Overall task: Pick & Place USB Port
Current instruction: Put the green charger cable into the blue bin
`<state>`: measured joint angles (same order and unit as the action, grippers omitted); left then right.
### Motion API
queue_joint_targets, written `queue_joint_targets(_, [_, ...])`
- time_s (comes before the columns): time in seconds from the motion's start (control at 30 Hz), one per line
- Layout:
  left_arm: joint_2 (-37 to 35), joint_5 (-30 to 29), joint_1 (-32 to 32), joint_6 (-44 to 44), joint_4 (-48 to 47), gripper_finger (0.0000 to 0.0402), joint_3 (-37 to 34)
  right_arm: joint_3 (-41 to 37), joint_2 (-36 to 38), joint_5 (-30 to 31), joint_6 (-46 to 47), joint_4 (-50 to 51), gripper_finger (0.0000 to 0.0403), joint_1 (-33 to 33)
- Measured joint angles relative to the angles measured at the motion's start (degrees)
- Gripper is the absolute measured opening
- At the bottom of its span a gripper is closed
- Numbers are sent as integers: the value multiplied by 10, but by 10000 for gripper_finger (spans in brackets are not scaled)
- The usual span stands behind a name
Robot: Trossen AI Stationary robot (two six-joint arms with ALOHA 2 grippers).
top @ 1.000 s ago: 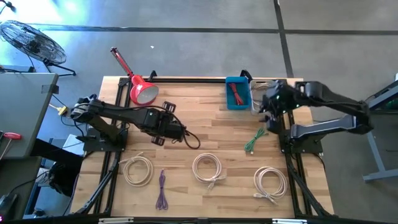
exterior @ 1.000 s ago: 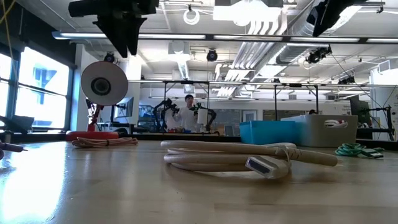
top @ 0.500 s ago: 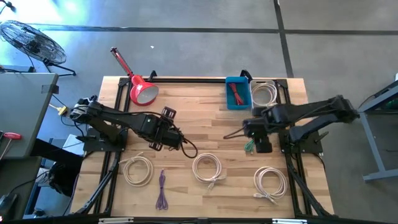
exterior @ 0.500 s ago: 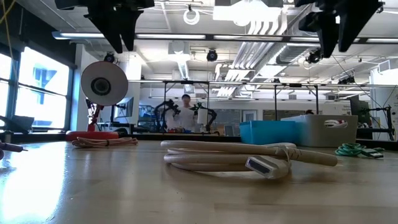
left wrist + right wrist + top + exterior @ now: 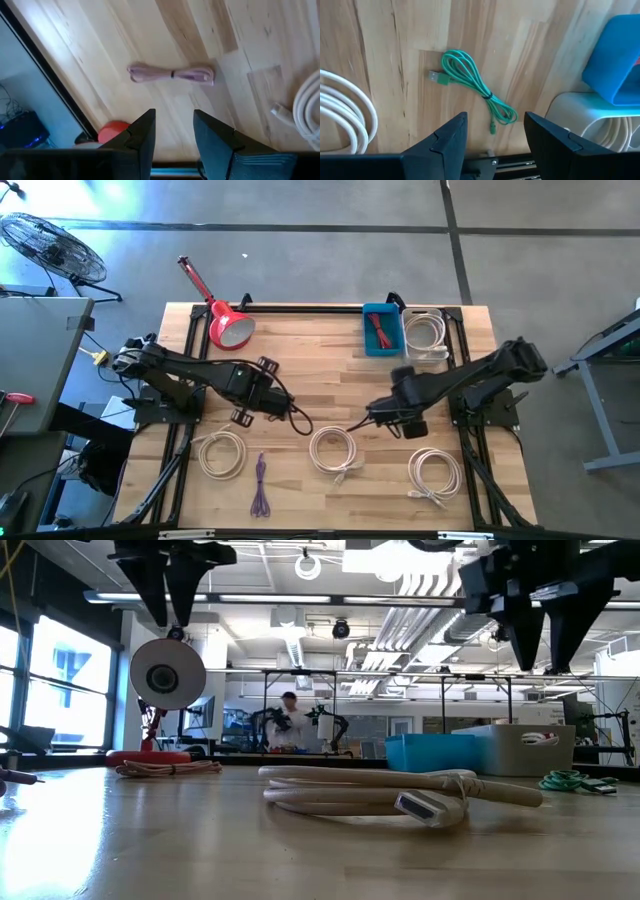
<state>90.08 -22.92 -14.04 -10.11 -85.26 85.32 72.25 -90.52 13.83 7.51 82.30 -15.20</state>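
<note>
Where cables [image 5: 332, 451] lie, table [image 5: 320, 340] is wood.

No legible text or labels anywhere

red lamp [image 5: 228, 326], floor fan [image 5: 45, 242], person [image 5: 288, 722] beyond table

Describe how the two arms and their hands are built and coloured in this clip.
Both arms are dark, near black, jointed in chunky segments. The left arm trails a black cable looping above the table. The left hand and right hand each end in two flat, angular dark fingers with bevelled edges. No markings are legible.
</note>
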Motion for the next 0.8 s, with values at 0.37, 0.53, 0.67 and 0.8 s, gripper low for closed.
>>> queue_joint_targets(0.37, [0, -2, -34, 12, -8, 127, 0, -71, -8, -6, -5, -49, 188, -2])
queue_joint_targets(0.53, [0, -8, -64, 17, -6, 127, 0, -154, -7, -5, -15, -109, 188, -2])
queue_joint_targets(0.67, [0, -12, -75, 19, 0, 127, 0, -204, -7, -7, -19, -187, 188, -2])
queue_joint_targets(0.8, [0, -12, -73, 30, 1, 127, 0, -238, -7, -7, -20, -238, 188, -2])
